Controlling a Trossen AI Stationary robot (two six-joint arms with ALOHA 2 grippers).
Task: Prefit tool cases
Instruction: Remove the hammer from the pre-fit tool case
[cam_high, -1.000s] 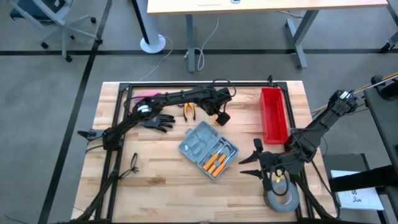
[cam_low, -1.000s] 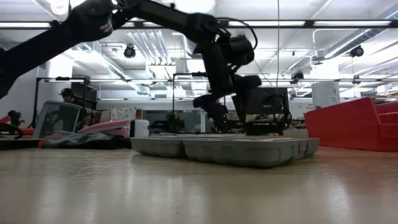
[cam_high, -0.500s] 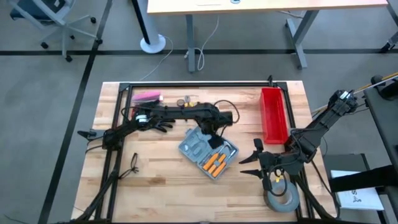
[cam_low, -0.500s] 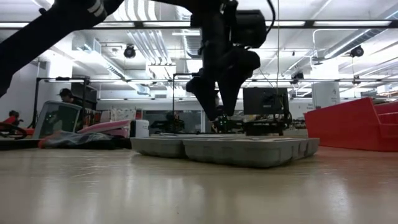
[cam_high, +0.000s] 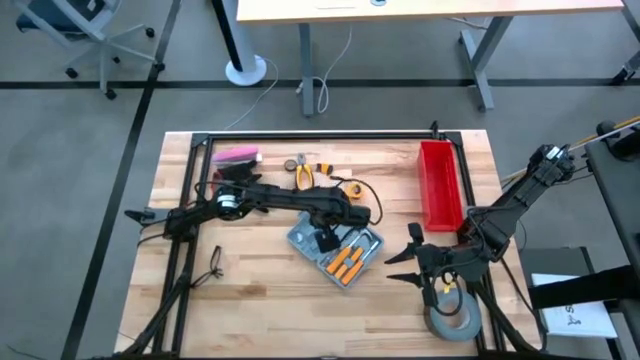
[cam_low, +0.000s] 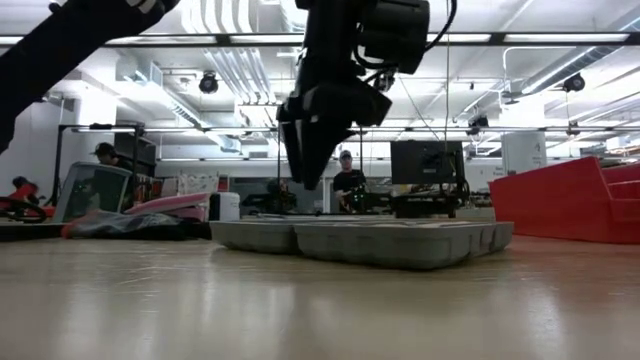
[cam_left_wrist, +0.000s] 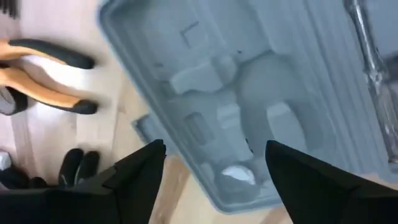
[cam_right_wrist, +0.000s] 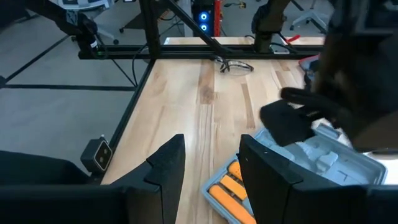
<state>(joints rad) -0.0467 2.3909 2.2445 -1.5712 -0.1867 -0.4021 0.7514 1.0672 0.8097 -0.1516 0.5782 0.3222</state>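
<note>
Grey-blue tool case (cam_high: 336, 243) lies open mid-table, orange-handled tools in one half. My left gripper (cam_high: 326, 240) has swung from by the yellow tape measure to right above the emptier half, fingers (cam_left_wrist: 138, 178) spread, nothing held. Guessing I'm checking slots next. Right gripper (cam_high: 404, 266) waits near the tape roll (cam_high: 452, 320), fingers apart.

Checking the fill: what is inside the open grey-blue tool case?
The flat grey-blue plastic tool case holds orange-handled tools and empty moulded slots. The left hand, open, hangs over and hides part of it.
</note>
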